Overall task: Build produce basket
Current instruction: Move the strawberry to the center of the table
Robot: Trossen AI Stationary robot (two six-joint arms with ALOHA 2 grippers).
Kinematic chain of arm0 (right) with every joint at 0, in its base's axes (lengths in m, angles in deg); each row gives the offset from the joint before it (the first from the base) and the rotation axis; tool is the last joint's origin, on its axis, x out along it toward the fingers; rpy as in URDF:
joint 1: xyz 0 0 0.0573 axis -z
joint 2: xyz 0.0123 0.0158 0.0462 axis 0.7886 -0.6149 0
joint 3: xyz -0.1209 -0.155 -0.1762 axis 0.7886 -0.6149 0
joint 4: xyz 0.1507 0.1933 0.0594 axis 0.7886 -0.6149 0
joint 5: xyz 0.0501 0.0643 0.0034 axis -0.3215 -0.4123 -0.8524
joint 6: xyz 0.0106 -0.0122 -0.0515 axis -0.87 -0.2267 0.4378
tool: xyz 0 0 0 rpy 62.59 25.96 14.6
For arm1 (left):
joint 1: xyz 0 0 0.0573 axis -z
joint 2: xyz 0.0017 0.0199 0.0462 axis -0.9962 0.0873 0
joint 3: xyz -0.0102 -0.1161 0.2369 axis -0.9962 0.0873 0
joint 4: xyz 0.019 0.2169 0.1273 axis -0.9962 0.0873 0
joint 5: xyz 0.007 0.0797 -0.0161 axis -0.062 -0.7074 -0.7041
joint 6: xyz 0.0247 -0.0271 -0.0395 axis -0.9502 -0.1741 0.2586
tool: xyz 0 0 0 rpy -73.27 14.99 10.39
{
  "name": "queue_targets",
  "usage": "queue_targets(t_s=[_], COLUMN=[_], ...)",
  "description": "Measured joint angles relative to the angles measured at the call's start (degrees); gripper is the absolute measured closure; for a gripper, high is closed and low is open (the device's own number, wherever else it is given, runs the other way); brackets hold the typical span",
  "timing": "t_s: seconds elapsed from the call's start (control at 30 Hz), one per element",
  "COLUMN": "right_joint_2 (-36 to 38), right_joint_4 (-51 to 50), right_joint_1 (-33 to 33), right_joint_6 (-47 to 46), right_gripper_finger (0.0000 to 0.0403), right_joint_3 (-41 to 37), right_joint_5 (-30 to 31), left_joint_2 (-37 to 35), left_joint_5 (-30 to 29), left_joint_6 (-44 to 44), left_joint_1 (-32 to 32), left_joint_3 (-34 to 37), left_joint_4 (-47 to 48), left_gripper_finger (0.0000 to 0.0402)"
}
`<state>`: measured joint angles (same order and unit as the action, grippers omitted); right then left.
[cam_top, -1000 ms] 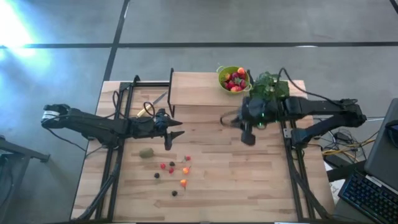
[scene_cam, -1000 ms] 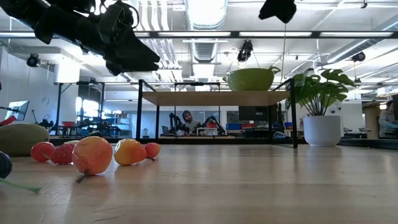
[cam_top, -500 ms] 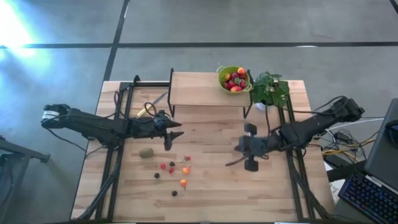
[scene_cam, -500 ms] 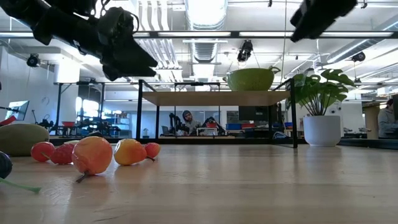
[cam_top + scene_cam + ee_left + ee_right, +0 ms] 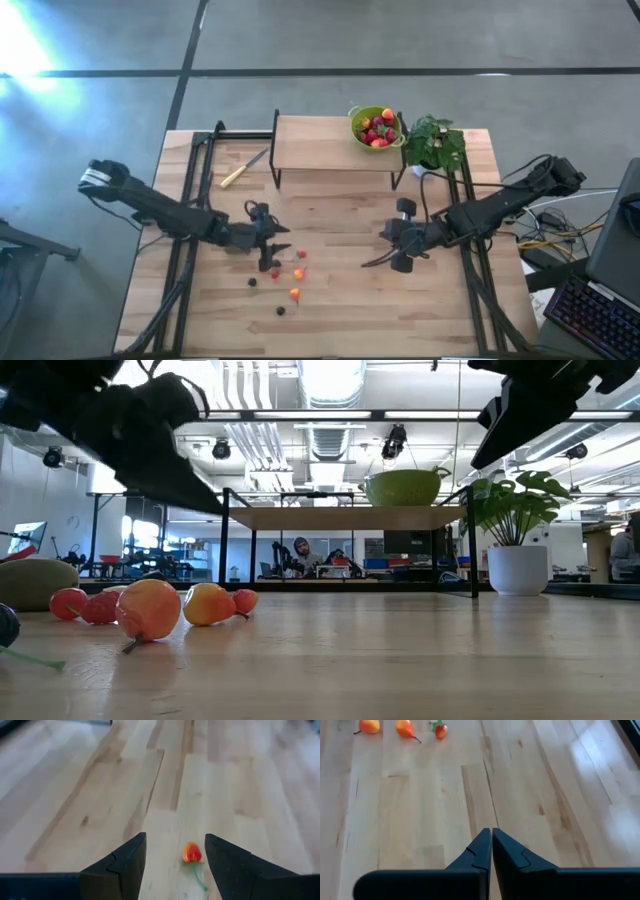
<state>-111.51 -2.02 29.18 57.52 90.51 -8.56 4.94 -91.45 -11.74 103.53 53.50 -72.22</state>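
Above the counter, left claw part open, a small red-orange fruit lying beyond its fingers. Right claw pressed together, empty, above bare wood well apart from scattered berries.

Produce basket on shelf, potted plant beside it.

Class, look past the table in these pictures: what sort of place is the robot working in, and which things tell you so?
Probably a robotics lab or workshop. Beyond the wooden table the low view shows exposed ceiling ducts and a person seated at cluttered workbenches. The high view shows a bare concrete floor and a keyboard beside the rig.
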Motion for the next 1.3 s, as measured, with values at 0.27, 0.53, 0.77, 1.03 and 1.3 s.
queue_targets(t_s=[0.27,0.53,0.77,1.03,1.3], right_joint_2=[0.0,0.0,0.0,0.0,0.0], right_joint_4=[1.2,1.5,1.7,2.4,2.5], right_joint_1=[0.0,0.0,0.0,0.0,0.0], right_joint_6=[0.1,0.2,0.2,0.2,0.2], right_gripper_finger=[0.0394,0.0394,0.0394,0.0394,0.0394], right_joint_3=[0.0,0.0,0.0,0.0,0.0], right_joint_5=[0.1,0.1,0.1,0.1,0.1], left_joint_2=[10.4,19.3,23.8,26.0,26.5], left_joint_5=[-0.9,-0.6,-0.7,-1.7,-2.4], left_joint_6=[8.8,10.6,16.8,23.0,23.8], left_joint_1=[3.3,5.3,5.3,5.3,5.3], left_joint_3=[-0.8,-6.3,-10.5,-11.1,-11.2], left_joint_4=[-1.5,-1.5,4.0,5.7,5.9], left_gripper_finger=[0.0194,0.0194,0.0194,0.0194,0.0252])
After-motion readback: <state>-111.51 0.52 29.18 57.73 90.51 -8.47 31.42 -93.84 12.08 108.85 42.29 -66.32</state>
